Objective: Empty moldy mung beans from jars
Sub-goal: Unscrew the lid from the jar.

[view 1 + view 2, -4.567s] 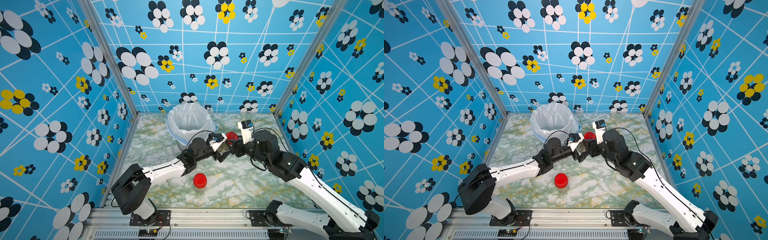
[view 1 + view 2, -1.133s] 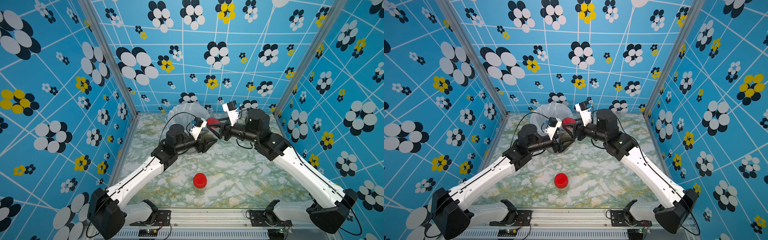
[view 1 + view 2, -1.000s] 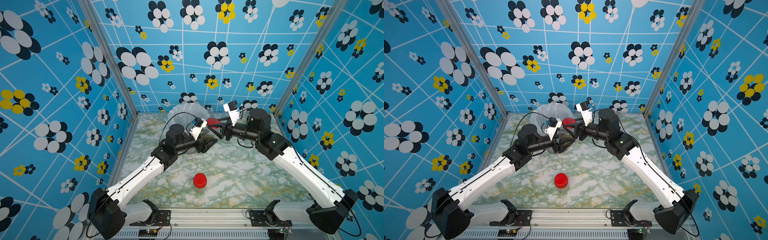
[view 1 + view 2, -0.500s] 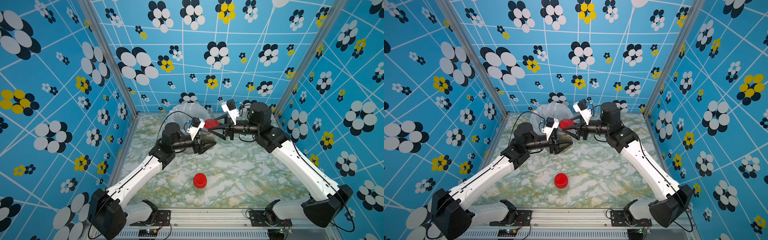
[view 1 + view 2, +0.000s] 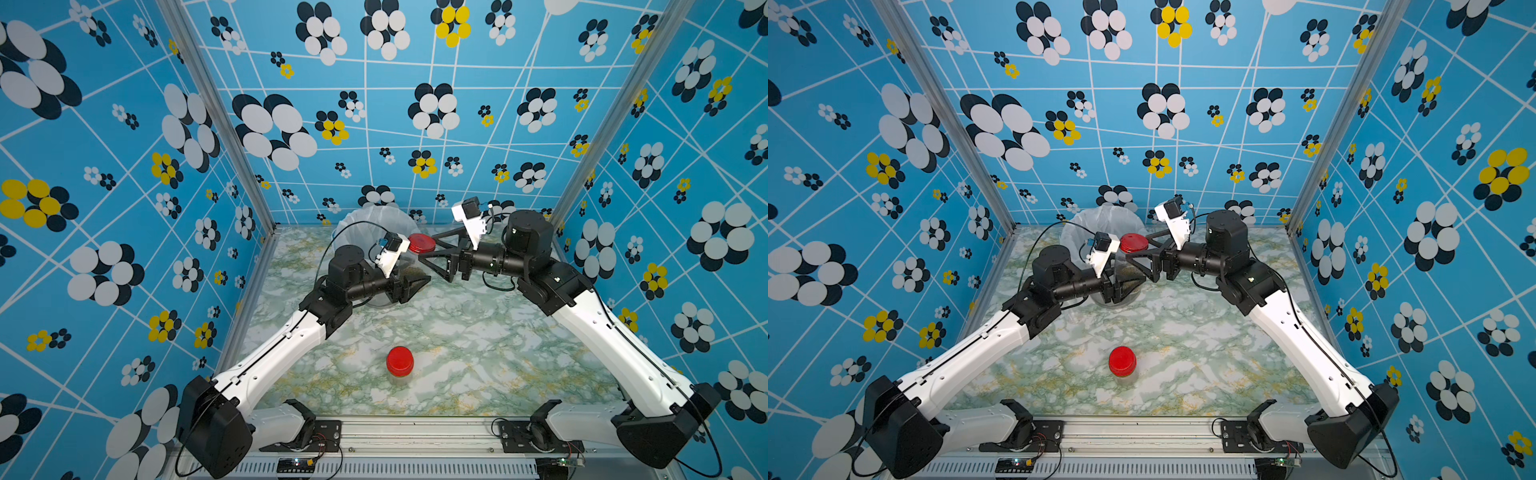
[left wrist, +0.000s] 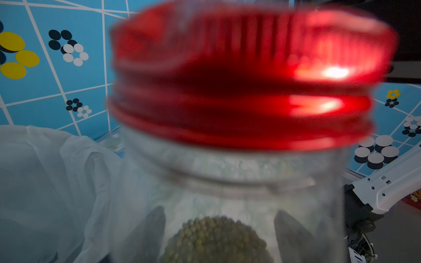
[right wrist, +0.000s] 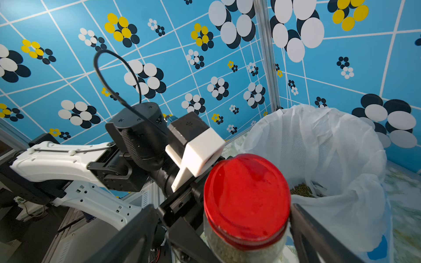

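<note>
1. The left gripper grasps a clear, round-walled jar low on its body. In the left wrist view its dark fingers show through the see-through wall on either side.
2. The jar is held upright just beside the bin, toward the back of the table. Its base is well off the table.
3. A glossy red lid caps the jar. It is round with a flat top and a ribbed, ridged screw skirt.
4. The beans are tiny round olive-green grains heaped in the jar's lower part.
5. The right gripper is released, its black tapering jaws spread wide to either side of the lid. In the right wrist view one jaw lies just beside the lid's rim and the other stands well apart from it.
6. The bin is round and lined with a thin, crinkled white bag. A small patch of beans lies inside it.
7. A second jar, short and clear with a red ridged lid, stands upright alone near the front middle of the table. It is well apart from both grippers.
8. The table is smooth, marbled in green, white and yellow.
</note>
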Available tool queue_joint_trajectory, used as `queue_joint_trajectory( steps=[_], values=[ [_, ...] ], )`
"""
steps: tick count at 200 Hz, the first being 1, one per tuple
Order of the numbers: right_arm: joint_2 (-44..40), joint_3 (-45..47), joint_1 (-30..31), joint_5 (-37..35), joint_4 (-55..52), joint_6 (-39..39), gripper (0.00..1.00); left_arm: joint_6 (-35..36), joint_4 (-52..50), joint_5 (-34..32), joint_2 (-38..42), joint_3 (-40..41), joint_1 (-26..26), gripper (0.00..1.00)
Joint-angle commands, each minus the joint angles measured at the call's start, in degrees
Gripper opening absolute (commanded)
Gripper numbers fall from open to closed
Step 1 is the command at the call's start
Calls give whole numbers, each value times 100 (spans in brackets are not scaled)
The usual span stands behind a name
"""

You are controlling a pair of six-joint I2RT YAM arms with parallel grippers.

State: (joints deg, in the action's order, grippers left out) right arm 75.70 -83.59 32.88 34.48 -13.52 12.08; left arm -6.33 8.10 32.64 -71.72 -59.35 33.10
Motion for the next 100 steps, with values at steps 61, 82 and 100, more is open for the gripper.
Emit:
queue_joint_trajectory(
  steps=[61,82,100],
  values=[
    [399,-329,27,-242,-120,268,53,141,102,-74,-116,-213,89,28],
    [265,-97,26,-217,74,90,49,108,134,-8,-37,-160,52,28],
    [165,143,27,119,382,-92,47,88,104,183,-34,-156,-15,28]
  ],
)
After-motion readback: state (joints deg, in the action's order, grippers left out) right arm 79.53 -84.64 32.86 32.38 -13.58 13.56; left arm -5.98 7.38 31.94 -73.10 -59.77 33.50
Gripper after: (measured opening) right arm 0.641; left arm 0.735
